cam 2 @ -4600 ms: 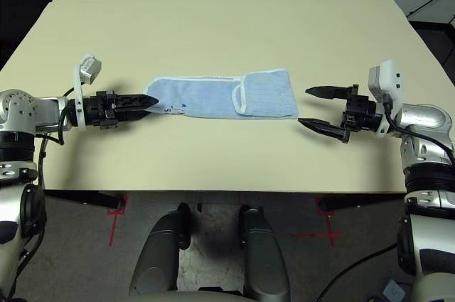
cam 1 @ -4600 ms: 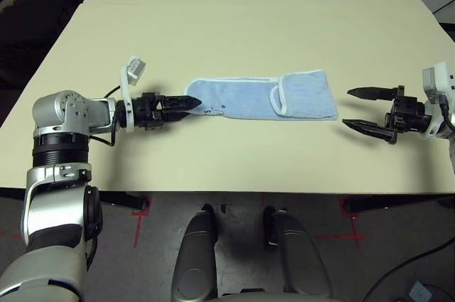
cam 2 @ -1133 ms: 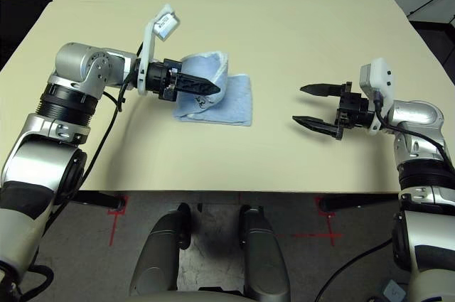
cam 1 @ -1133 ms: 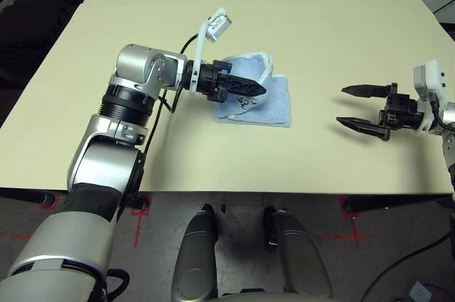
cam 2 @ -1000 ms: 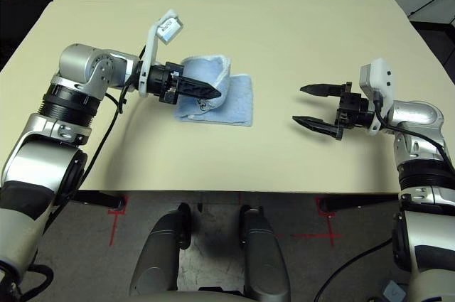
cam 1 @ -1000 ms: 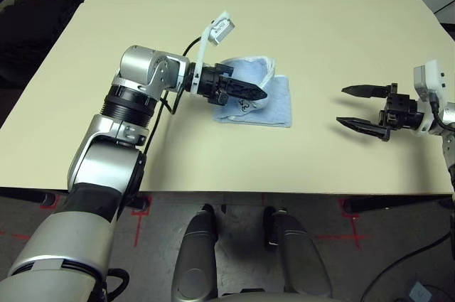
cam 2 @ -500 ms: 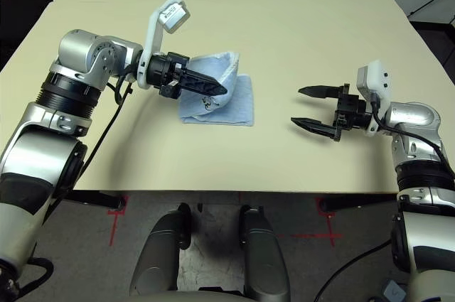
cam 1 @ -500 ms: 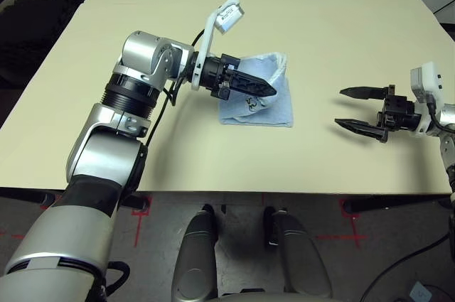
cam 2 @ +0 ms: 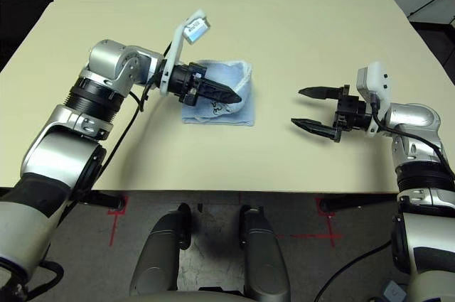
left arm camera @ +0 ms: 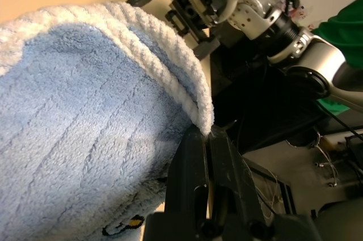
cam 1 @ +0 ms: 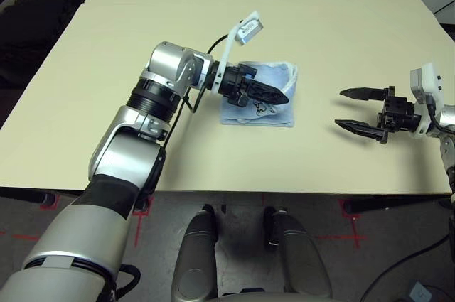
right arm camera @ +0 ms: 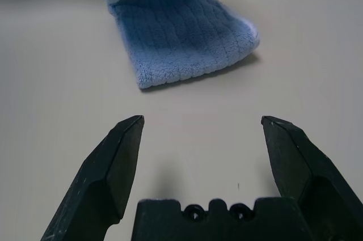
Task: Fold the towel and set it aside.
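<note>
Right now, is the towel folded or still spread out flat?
Folded, not flat. The towel lies doubled into a short stack, and the left end effector, shut on its white-edged end, holds that end over the stack.

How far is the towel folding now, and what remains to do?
Done: the towel already lies doubled on the table. In hand: the left gripper, shut on its white-edged end, carries it over the pile. Left: lay that end down, release, set it aside. The right gripper waits open, apart.

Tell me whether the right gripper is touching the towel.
Apart. In the right wrist view, bare table separates the open right gripper from the towel; the left eye view shows the same gap.
</note>
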Controlling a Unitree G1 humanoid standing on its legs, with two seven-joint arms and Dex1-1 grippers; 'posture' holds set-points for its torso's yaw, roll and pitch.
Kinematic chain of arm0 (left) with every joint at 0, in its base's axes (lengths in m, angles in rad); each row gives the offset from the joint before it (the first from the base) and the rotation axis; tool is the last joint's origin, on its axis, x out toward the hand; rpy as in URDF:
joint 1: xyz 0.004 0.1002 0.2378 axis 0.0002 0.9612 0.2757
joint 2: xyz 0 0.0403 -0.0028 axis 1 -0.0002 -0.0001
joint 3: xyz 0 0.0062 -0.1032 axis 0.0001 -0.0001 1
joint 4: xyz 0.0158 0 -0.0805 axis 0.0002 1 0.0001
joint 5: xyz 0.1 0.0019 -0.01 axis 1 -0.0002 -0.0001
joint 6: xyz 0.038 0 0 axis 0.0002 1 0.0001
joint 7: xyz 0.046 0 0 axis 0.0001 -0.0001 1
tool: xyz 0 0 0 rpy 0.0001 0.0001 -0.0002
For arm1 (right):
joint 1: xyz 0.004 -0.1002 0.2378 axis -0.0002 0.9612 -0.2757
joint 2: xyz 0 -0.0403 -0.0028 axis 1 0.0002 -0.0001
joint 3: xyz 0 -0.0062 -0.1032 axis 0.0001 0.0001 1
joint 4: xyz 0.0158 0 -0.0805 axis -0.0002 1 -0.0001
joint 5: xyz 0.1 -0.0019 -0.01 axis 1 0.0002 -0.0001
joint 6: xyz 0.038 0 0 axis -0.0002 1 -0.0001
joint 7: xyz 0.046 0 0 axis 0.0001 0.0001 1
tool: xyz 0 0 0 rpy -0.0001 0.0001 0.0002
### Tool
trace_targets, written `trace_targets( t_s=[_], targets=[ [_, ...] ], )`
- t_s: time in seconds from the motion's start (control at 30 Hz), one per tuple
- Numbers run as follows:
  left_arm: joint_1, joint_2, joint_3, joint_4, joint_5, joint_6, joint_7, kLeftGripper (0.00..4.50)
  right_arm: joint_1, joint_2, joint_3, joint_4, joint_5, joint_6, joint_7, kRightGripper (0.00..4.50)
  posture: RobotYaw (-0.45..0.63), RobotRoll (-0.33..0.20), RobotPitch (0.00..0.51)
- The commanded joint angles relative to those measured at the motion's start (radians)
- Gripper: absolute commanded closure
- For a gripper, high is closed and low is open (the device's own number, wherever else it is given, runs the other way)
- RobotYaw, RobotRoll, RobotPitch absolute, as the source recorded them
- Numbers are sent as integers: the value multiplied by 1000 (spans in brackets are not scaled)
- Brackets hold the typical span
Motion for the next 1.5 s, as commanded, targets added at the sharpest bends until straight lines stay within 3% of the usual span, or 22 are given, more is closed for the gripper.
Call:
trace_targets(
  t_s=[0.03, 0.2, 0.3, 0.67, 0.83, 1.0, 1.2, 1.3, 1.4, 1.5],
  targets=[
    [-15, -15, -8, 32, 38, -35, 9, 4481, 19, -2, -2, -24, 3, 2, -3, 0, -10, 0, 191],
    [-7, -30, 7, 84, 75, -81, 41, 4481, 27, -4, -4, -35, 7, 7, -6, 0, -15, 0, 191],
    [-2, -33, 8, 84, 82, -85, 38, 3944, 28, -5, -4, -35, 7, 8, -7, 0, -13, 0, 189],
    [14, 10, 13, -51, 41, -17, -51, 31, 14, -2, 1, -21, -1, 0, -8, 0, -7, 0, 188],
    [55, 66, 147, -107, 8, -186, -49, 31, 21, 6, -5, -53, 15, 15, -18, 0, -14, 0, 193],
    [181, 156, 217, -143, 39, -489, -72, 31, -14, 40, -2, -76, 32, 58, -47, 0, 0, 0, 195],
    [256, 191, 228, -26, 72, -829, -211, 31, -88, 84, 32, 7, -4, 43, -36, 0, 7, 0, 196],
    [257, 208, 193, 68, 141, -994, -254, 31, -109, 98, 44, 48, -19, 25, -30, 0, 8, 0, 196],
    [248, 217, 189, 145, 164, -1066, -261, 0, -125, 105, 47, 76, -25, 10, -27, 626, 8, 0, 197],
    [236, 217, 201, 198, 169, -1105, -262, 0, -133, 108, 47, 90, -28, 2, -20, 1659, 7, 0, 199]
  ],
)
